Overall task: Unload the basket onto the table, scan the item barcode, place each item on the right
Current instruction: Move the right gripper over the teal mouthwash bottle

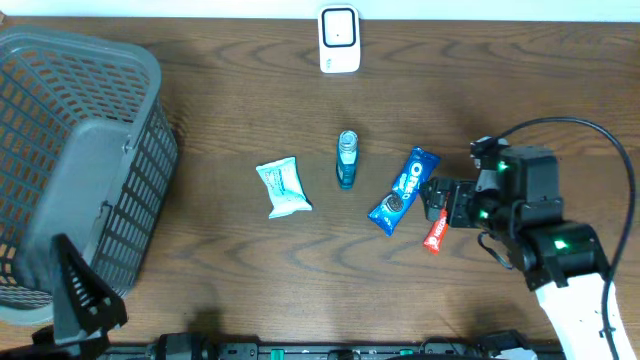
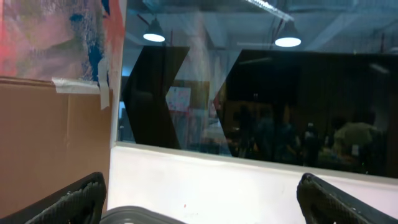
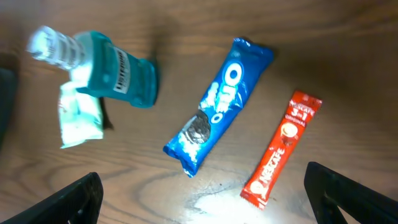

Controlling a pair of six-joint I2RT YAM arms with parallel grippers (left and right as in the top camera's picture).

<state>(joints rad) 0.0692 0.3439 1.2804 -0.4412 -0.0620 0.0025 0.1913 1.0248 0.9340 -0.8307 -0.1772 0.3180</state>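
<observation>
Hovering above the Oreo pack (image 3: 217, 106) and red Nescafe 3in1 sachet (image 3: 281, 149), side by side on the surface (image 3: 323, 43), the right fingers (image 3: 348, 193) gape empty. Only overhead shows the scanner (image 1: 339, 38) and basket (image 1: 80, 150). Left fingers (image 2: 74, 199), spread too, face a window (image 2: 249, 93).

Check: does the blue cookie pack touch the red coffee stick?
Apart. The right wrist view shows bare table between the cookie pack and the coffee stick.

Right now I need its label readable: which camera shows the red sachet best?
Right wrist: the red sachet lies whole and close, lettering legible. Overhead shows it small, unreadable. Left wrist misses it.
</observation>
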